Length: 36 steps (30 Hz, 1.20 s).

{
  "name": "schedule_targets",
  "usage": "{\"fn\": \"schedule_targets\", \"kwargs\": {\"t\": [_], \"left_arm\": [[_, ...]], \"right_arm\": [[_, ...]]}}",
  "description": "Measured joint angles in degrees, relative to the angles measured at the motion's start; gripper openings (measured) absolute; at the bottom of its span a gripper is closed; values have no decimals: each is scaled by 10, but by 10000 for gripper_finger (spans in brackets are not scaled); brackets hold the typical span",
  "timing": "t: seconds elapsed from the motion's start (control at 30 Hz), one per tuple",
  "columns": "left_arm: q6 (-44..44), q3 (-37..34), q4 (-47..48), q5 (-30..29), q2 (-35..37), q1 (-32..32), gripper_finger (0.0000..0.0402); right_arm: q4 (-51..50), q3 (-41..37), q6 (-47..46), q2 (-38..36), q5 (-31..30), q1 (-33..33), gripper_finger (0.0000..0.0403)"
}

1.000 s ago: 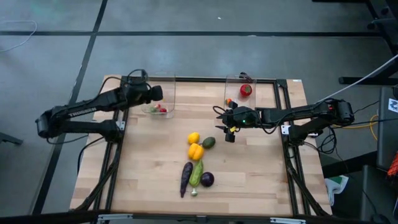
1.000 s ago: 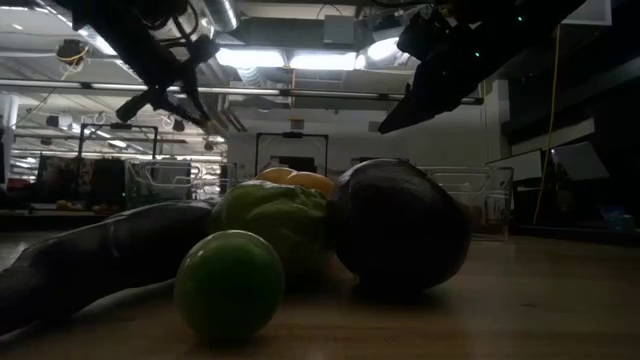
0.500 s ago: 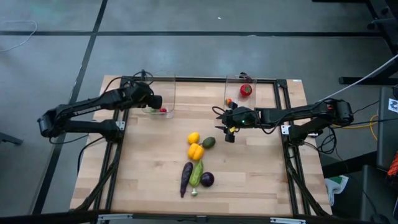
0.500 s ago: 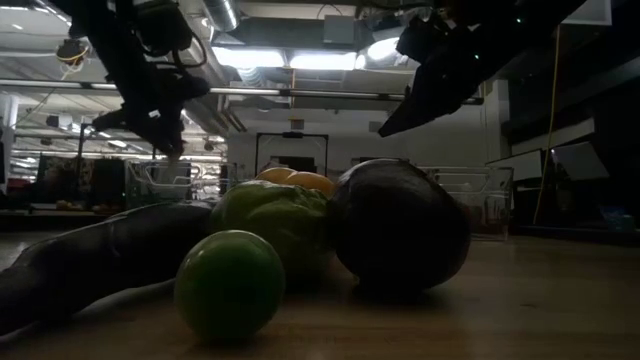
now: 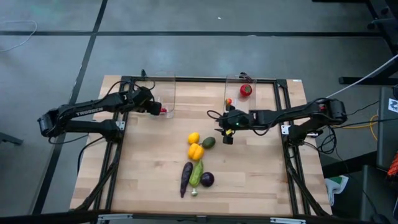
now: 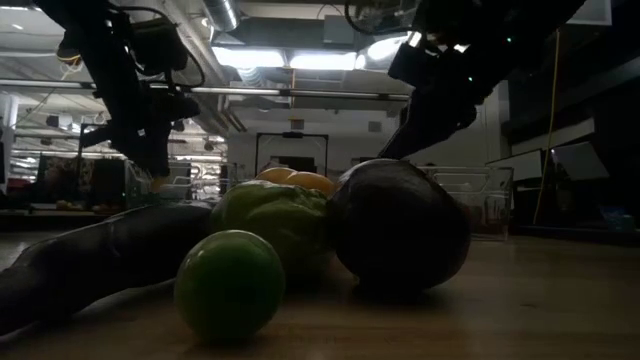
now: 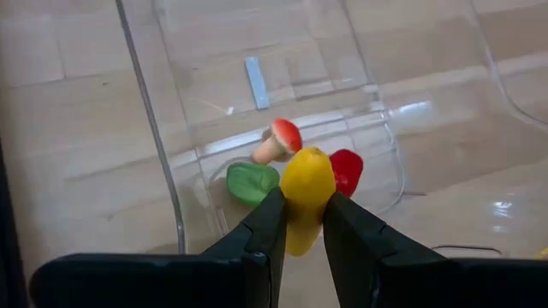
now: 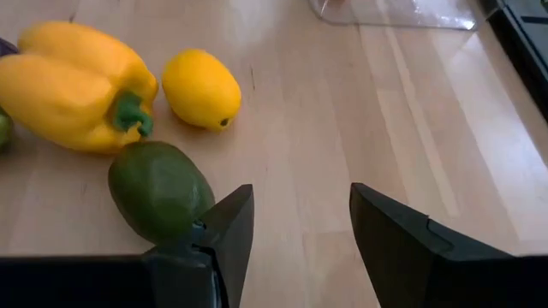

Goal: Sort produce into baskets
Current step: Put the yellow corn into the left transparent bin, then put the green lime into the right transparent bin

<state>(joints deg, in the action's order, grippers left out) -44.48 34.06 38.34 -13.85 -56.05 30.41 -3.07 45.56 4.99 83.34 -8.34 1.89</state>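
My left gripper (image 7: 300, 205) hangs over the left clear basket (image 5: 164, 93) and is shut on a small yellow produce piece (image 7: 306, 175). On that basket's floor lie a red-capped piece (image 7: 278, 141), a green piece (image 7: 253, 182) and a red piece (image 7: 347, 169). My right gripper (image 8: 300, 214) stands open well above the table, beside the green avocado (image 8: 158, 190), with nothing between its fingers. Near it lie the lemon (image 8: 201, 88) and a yellow pepper (image 8: 77, 85). The right basket (image 5: 239, 81) holds a red tomato (image 5: 246, 90). My left gripper pinches the yellow piece by its two sides (image 7: 295, 218) between the two fingers. The fingers slant down from the table's left side. The piece's rounded end sticks out past the fingertips, and it hangs clear above the pieces in the basket.
At the table's middle lie a purple eggplant (image 5: 186, 177), a green cucumber (image 5: 197, 173) and a round purple piece (image 5: 207, 179). A black frame (image 5: 283, 112) runs along the table's sides and far edge. Bare wood lies left and right of the produce.
My left gripper has sunk toward the left basket with the yellow piece and rolled about its own axis. My right gripper has come down a little toward the avocado, still open.
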Motion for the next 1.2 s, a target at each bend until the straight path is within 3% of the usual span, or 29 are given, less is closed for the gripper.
{"fn": "schedule_targets", "kwargs": {"t": [0.47,1.2], "left_arm": [[5,0,0,0,0,0,165],[-22,0,-3,1,0,0,188]], "right_arm": [[0,0,0,3,0,0,193],[0,0,-1,2,0,0,193]]}}
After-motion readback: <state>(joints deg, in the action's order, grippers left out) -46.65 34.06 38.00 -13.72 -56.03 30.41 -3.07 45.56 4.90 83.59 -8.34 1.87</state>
